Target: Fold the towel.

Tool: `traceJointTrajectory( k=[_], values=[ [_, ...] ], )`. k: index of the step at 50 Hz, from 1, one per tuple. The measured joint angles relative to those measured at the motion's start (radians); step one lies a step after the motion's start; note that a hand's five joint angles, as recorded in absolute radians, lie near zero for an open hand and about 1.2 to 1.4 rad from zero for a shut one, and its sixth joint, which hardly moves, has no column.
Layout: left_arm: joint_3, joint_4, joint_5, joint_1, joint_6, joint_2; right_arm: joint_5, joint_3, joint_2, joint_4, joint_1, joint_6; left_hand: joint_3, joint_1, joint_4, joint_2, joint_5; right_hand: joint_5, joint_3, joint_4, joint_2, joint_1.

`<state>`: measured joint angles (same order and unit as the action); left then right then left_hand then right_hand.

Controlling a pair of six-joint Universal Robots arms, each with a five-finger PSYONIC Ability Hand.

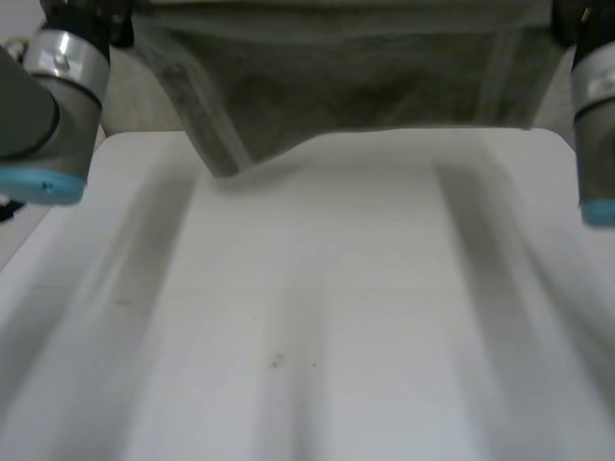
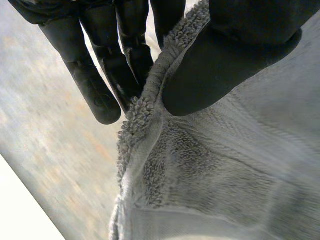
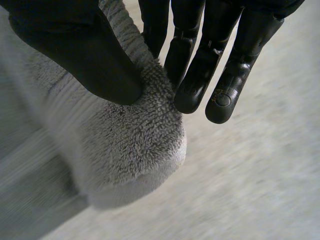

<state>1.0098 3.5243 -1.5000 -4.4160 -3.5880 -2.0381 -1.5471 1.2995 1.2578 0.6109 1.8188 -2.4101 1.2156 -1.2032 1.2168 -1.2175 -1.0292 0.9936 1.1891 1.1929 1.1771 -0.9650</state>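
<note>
Towel (image 1: 356,77) hanging; wrist-view pinches: left robot hand (image 2: 235,55), right robot hand (image 3: 75,50).

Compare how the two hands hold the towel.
The left hand pinches a flatter stretch of edge; the right hand pinches a rounded, bunched corner. The towel sags lower on the left hand's side than on the right's. Both pinch it between thumb and fingers.

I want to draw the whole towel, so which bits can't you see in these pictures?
1. Head view: the top edge of the towel is cut off by the picture's edge.
2. Left wrist view: the thumb of the left hand covers the towel edge it pinches.
3. Right wrist view: the thumb of the right hand hides the bit of towel it pinches.
4. Head view: the dark specks on the table are too small to identify.
</note>
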Motion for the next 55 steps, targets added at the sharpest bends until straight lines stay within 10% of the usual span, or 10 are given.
traceJointTrajectory(
  k=[23,38,55],
  values=[
    [0.723,0.047,0.023,-0.015,-0.131,-0.030,0.058,0.392,-0.113,-0.396,0.000,0.042,0.000,0.000,0.000,0.000,0.000,0.000,0.001,0.000,0.002,0.000],
    [0.961,-0.541,0.044,-0.088,-0.477,0.302,0.057,0.403,0.125,-1.024,-0.061,0.249,0.001,0.000,0.000,-0.001,0.000,0.000,0.001,0.000,0.002,0.000],
    [0.718,-0.245,0.121,-0.063,-0.487,0.105,0.030,0.353,-0.042,-0.554,-0.046,0.224,0.001,0.000,0.000,-0.001,0.000,0.000,0.001,0.000,0.002,0.000]
  ],
)
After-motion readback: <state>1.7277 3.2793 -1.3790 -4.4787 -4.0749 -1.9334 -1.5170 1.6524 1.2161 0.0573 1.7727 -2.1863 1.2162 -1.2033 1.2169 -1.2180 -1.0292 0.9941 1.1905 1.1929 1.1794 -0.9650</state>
